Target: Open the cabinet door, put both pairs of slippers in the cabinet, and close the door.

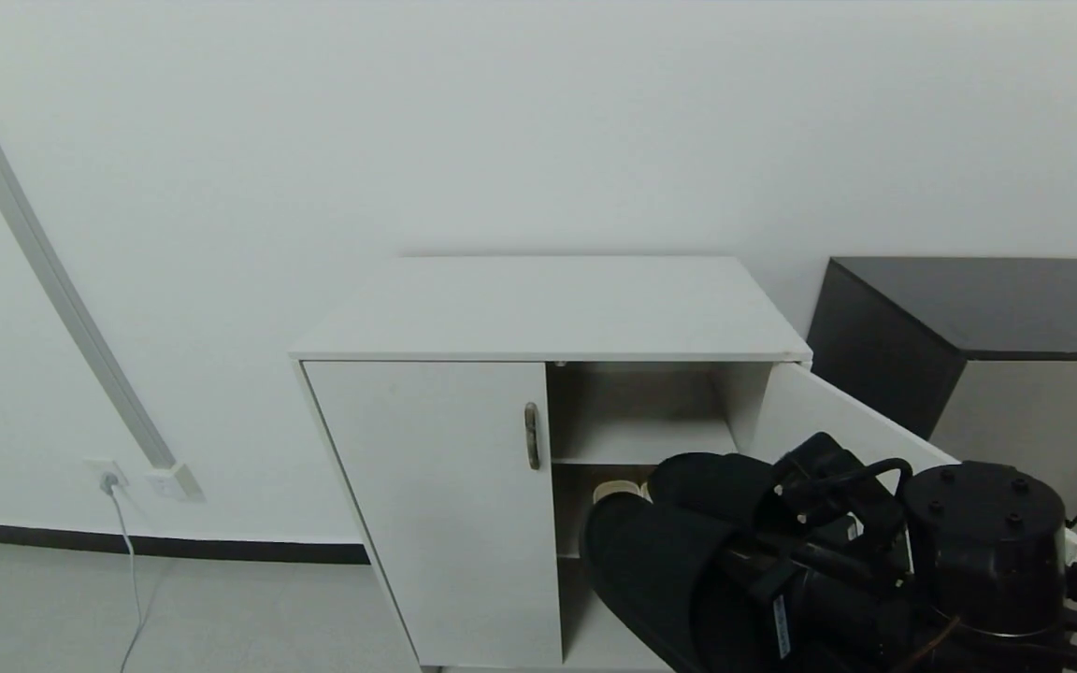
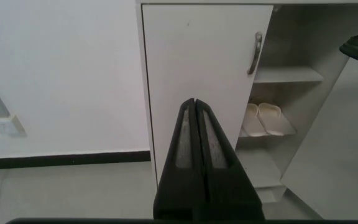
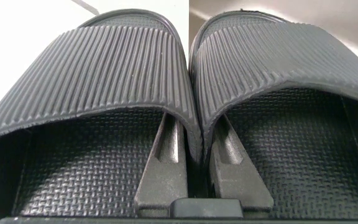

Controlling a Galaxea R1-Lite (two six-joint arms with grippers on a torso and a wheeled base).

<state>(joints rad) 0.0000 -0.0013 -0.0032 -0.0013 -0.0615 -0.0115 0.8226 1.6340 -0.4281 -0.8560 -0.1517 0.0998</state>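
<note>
**Black slippers pinched in the right gripper before the open cabinet**

Black slippers [image 3: 123,74], a ribbed pair, lie side by side with their toes pointing away from the right gripper [image 3: 197,168]. One finger [image 3: 163,168] sits inside each slipper. Together the two fingers pinch the slippers' touching inner walls, so the gripper is nearly closed on the pair. From the head camera, the pair hangs in front of the white cabinet [image 1: 548,308], toes toward its open right half, level with the lower shelves. Whether the toes have crossed the opening cannot be told.

Beyond them, the right door [image 1: 838,411] is swung open toward the robot. A cream pair of slippers [image 2: 269,118] lies on the middle shelf [image 2: 272,132], toes pointing out. The left door [image 1: 436,486] is closed, with a slim metal handle [image 1: 531,436] at its inner edge.

On the robot's left, the left gripper [image 2: 194,106] is pressed fully closed with nothing in it. It faces the closed door, well apart from both pairs.
</note>
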